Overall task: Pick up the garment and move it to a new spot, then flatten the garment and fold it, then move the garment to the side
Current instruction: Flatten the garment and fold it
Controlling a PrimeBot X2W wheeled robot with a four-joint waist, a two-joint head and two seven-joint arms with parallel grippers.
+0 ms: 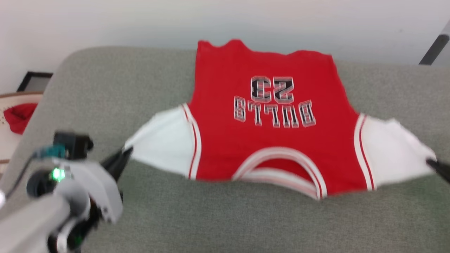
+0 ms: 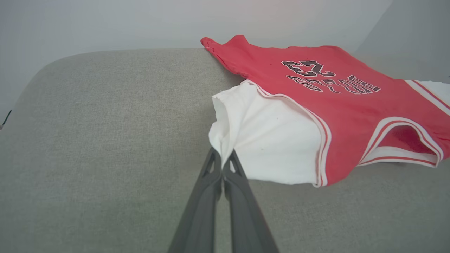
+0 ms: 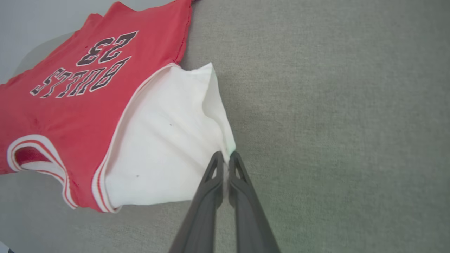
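Observation:
The garment (image 1: 270,116), a red jersey tee with white sleeves and black letters facing up, lies spread over the grey cushion (image 1: 105,88), collar toward me. My left gripper (image 1: 126,153) is shut on the tip of the left white sleeve (image 2: 267,140); the left wrist view shows its fingertips pinching the sleeve's corner, gripper (image 2: 222,156). At the far right edge of the head view my right gripper (image 1: 430,161) is shut on the tip of the right white sleeve (image 3: 165,140), seen pinched in the right wrist view, gripper (image 3: 226,158). The sleeves are drawn outward.
The cushion's far edge meets a pale wall (image 1: 140,21). Left of the cushion a small plain red cloth (image 1: 19,117) lies on a round pale surface. A dark bar (image 1: 434,47) leans at the upper right. Bare cushion runs in front of the collar.

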